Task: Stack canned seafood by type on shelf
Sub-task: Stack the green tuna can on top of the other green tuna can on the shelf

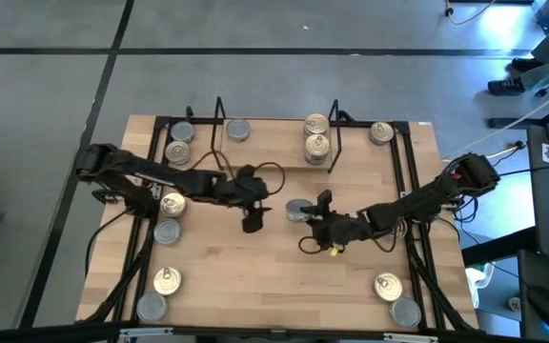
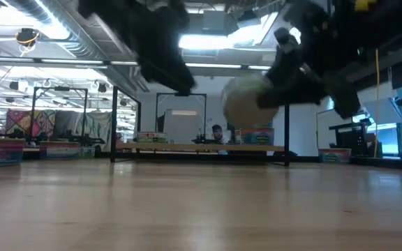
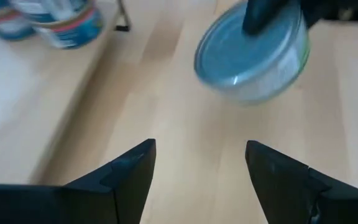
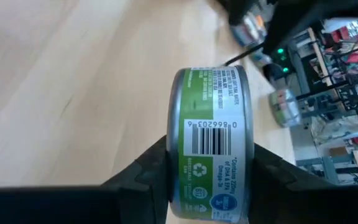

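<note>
Right gripper is gripping a silver-lidded tin at mid-worktop, fingers pressing on the two flat ends, green label and barcode facing the wrist camera. In the high view the tin is sitting just beside the left arm's tool; the low view shows it lifted off the wood.

Left gripper is hovering nearby with fingers partly open and holding nothing, facing the tin's grey lid.

The shelf is standing at the far edge of the worktop. A gold-lidded stack is standing by its right upright and one grey tin near its left upright. Other tins are lying scattered along both sides.

Handling judgement: the tin looks rigid, dense for its size and smooth-walled, so likely slippery. The end-to-end hold looks secure, but setting it lid-up probably calls for turning the wrist or passing it to the left fingers across the side wall.
</note>
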{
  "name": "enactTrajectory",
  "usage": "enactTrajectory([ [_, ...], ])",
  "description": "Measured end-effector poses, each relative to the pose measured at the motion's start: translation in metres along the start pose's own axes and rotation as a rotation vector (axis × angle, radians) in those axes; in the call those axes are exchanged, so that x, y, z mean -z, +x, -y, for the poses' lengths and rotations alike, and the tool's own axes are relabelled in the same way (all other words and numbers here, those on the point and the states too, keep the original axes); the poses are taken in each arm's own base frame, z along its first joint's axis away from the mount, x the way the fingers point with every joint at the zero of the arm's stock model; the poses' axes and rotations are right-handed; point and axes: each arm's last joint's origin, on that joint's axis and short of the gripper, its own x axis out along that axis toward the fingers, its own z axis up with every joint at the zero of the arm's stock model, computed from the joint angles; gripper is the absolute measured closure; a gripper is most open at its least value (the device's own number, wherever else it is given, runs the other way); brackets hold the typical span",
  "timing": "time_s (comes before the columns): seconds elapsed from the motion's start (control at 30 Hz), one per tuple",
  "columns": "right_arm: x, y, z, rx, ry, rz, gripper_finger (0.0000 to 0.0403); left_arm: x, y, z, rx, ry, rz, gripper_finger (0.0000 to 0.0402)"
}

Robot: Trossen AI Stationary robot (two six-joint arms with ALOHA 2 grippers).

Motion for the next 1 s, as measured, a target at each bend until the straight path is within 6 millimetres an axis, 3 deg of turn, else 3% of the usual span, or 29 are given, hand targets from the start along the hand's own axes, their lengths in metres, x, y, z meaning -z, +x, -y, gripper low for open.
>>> enactTrajectory([
  [0.13, -0.008, 0.006, 0.021, 0.052, 0.059, 0.009, 0.0259, 0.008, -0.028, 0.005, -0.047, 0.043, 0.002, 0.0153],
  [0.27, -0.013, 0.019, 0.047, 0.071, 0.123, 0.023, 0.0259, 0.028, -0.044, 0.003, -0.022, 0.042, 0.003, 0.0153],
  [0.5, -0.01, 0.051, 0.097, 0.111, 0.222, 0.023, 0.0259, 0.068, -0.069, -0.016, -0.017, -0.074, 0.046, 0.0153],
  [0.7, -0.006, 0.086, 0.134, 0.133, 0.274, 0.014, 0.0259, 0.089, -0.081, -0.027, -0.027, -0.151, 0.093, 0.0153],
  [1.0, 0.005, 0.145, 0.187, 0.143, 0.289, 0.041, 0.0259, 0.089, -0.086, -0.03, -0.032, -0.175, 0.121, 0.0153],
])
